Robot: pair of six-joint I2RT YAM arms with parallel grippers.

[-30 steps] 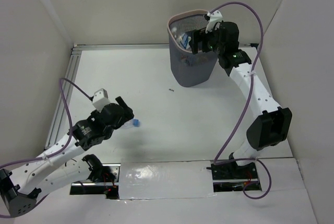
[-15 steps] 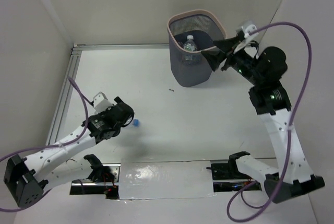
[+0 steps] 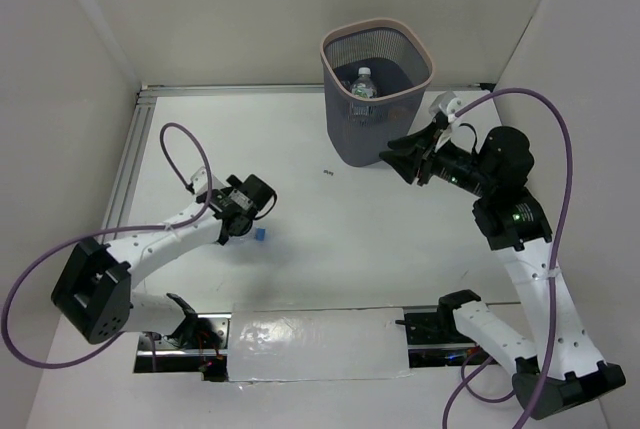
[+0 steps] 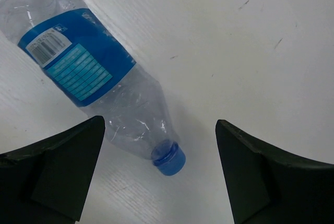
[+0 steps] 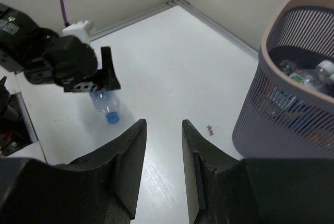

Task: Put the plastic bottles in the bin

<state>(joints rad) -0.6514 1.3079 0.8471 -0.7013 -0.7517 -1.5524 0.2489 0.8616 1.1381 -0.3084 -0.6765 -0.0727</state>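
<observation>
A clear plastic bottle [image 4: 99, 72] with a blue label and blue cap [image 4: 168, 158] lies on its side on the white table. My left gripper [image 4: 160, 126] hovers over its neck end, wide open, a finger on each side, touching nothing. From above only the cap [image 3: 260, 235] shows beside that gripper [image 3: 243, 221]. The grey mesh bin [image 3: 375, 124] stands at the back, and several bottles [image 5: 308, 78] lie inside it. My right gripper [image 5: 164, 126] hangs in front of the bin [image 5: 292, 109], its jaws a narrow gap apart with nothing between them.
Low walls enclose the table on three sides. An aluminium rail [image 3: 125, 174] runs along the left edge. A small dark mark [image 3: 327, 173] lies on the table in front of the bin. The right arm's purple cable [image 3: 560, 149] loops above the right side.
My right gripper has drawn back from over the bin to the table side of it, and its jaws have narrowed. The left gripper has come down toward the lying bottle, still wide open.
</observation>
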